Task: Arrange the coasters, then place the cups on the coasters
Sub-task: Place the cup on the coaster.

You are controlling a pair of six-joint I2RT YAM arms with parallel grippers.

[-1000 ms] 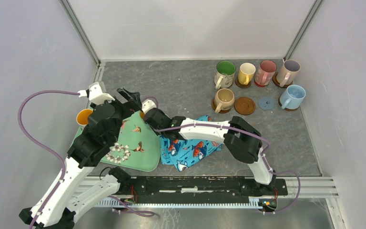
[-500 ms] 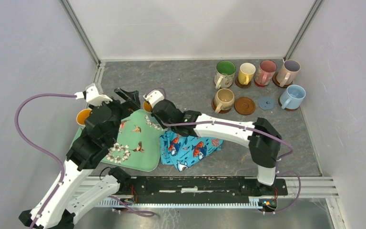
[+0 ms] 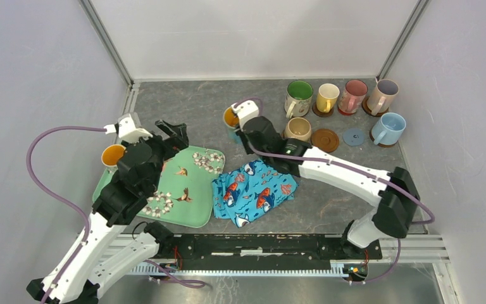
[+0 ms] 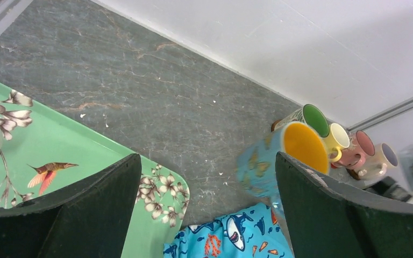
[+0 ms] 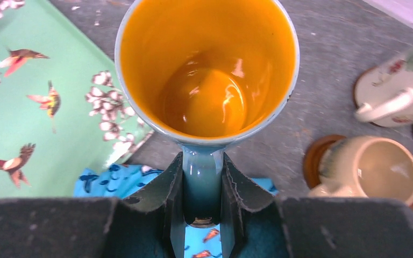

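My right gripper (image 3: 234, 120) (image 5: 202, 174) is shut on the handle of a blue cup with an orange inside (image 5: 207, 70), held above the table left of the other cups; the same cup (image 4: 285, 156) shows in the left wrist view. Several cups stand on coasters at the back right: green-inside (image 3: 299, 96), yellow (image 3: 326, 96), pink (image 3: 354, 95), lilac-lined (image 3: 385, 94), beige (image 3: 299, 131) and light blue (image 3: 389, 128). A brown coaster (image 3: 324, 140) and a blue-grey coaster (image 3: 354, 136) lie bare. Another orange-lined cup (image 3: 112, 154) sits at the tray's left edge. My left gripper (image 3: 172, 132) (image 4: 207, 215) hangs open over the tray corner.
A green floral tray (image 3: 186, 196) lies at the front left. A blue fish-print cloth (image 3: 256, 190) lies crumpled beside it on the right. Walls and metal rails close in the back and both sides.
My right arm has carried the orange-lined cup from above the tray back and to the right, toward the row of cups. The left arm has barely shifted.
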